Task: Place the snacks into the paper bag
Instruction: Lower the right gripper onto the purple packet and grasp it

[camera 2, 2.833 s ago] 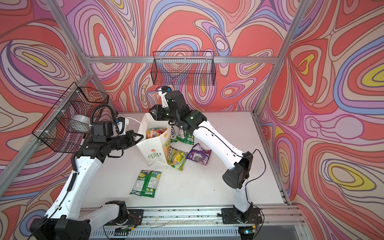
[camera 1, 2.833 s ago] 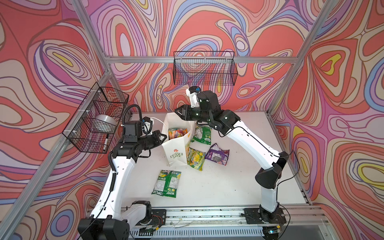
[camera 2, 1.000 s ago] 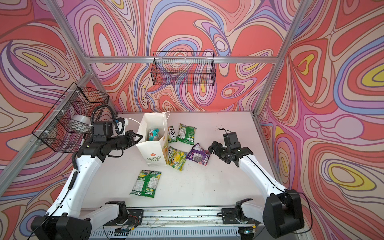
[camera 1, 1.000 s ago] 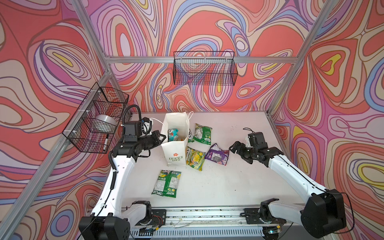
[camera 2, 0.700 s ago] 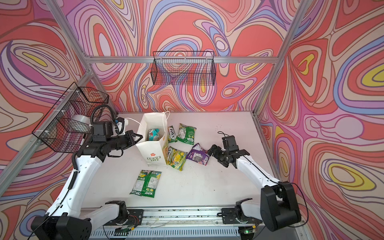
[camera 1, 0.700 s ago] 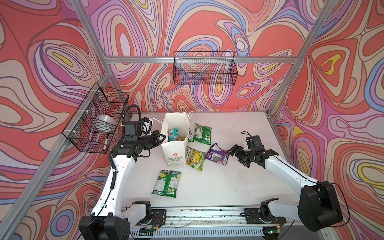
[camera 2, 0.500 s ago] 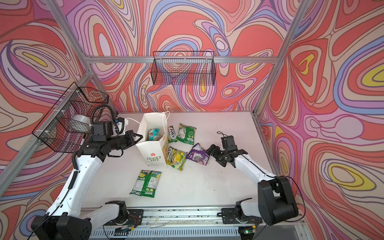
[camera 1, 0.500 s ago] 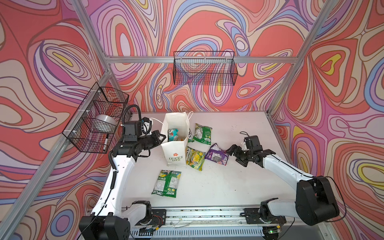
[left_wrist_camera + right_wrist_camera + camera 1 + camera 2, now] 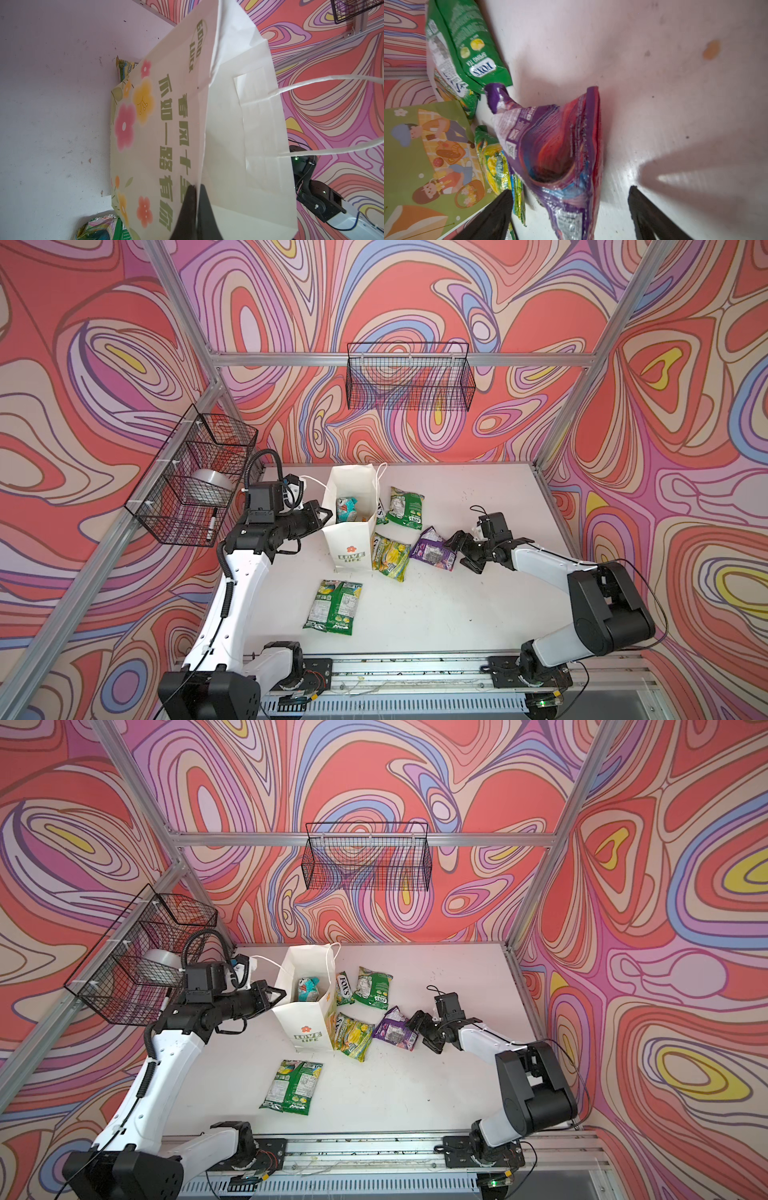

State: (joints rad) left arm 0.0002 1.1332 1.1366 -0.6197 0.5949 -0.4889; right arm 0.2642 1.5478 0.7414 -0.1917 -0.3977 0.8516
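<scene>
The right tool (image 9: 462, 554) stands low over the bench (image 9: 457, 614) with its jaws spread wide on either side of the near end of the purple packet (image 9: 556, 149). It grips nothing yet, and I cannot tell whether either finger touches the film. That packet lies near the paper bag (image 9: 351, 549), on the side facing the right arm, with a green-yellow packet (image 9: 390, 556) between it and the bag and touching the bag's wall. The wrist view shows one finger (image 9: 500, 207) in line with that green-yellow packet's edge, but still some way from it. The likeliest slip, as I judge it, is a close that pinches both packets, or drags the neighbour along. The purple packet is puffed and glossy, so a squeeze on its belly rather than its crimped seam could let it squirt out. The left tool (image 9: 195, 188) is closed on the rim of the bag's wall and holds the mouth open; a teal packet (image 9: 345, 508) already lies inside. The bag is light and held at one point only. A packet swung against its far rim could fold the mouth shut or tip it. Other green packets lie behind (image 9: 405, 507) and in front of (image 9: 334, 605) the bag.
</scene>
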